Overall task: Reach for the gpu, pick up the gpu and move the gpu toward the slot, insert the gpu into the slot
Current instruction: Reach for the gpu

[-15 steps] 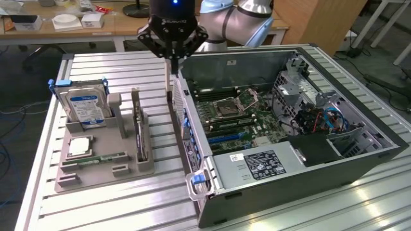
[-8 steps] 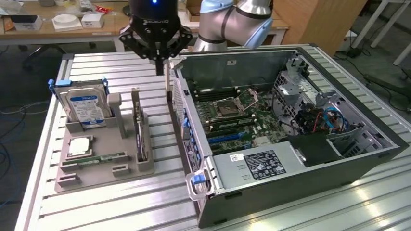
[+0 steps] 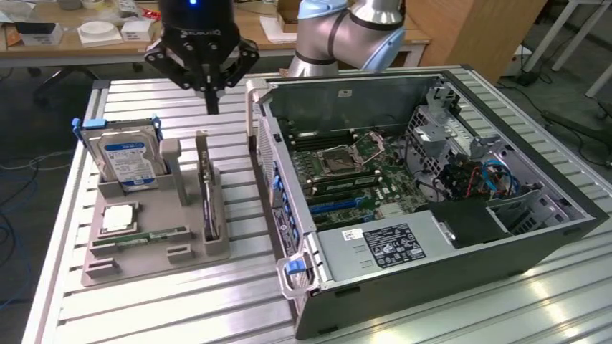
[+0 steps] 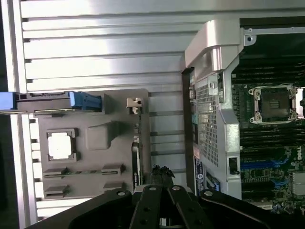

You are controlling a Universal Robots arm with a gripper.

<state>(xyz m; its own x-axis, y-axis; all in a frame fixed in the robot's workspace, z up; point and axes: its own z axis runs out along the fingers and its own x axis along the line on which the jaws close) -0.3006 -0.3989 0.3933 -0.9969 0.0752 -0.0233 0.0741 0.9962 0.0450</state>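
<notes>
The gpu (image 3: pixel 206 195) stands on edge in a grey holder (image 3: pixel 177 215), a thin dark card with its silver bracket at the far end. The wrist view looks down on the gpu (image 4: pixel 136 164) edge-on, bracket (image 4: pixel 134 104) up the picture. My gripper (image 3: pixel 212 106) hangs above the table behind the holder's far end, well above the gpu and apart from it, shut with nothing in it. The wrist view has the gripper (image 4: pixel 162 172) with its tips together beside the card's line. A blue slot (image 3: pixel 335 204) lies on the motherboard inside the open case.
A blue-labelled hard drive (image 3: pixel 125 159) stands upright in the holder, with a square processor (image 3: pixel 117 217) and a memory stick (image 3: pixel 143 236) in front. The open computer case (image 3: pixel 383 251) fills the exterior view's right. A cluttered desk (image 3: pixel 96 32) is behind.
</notes>
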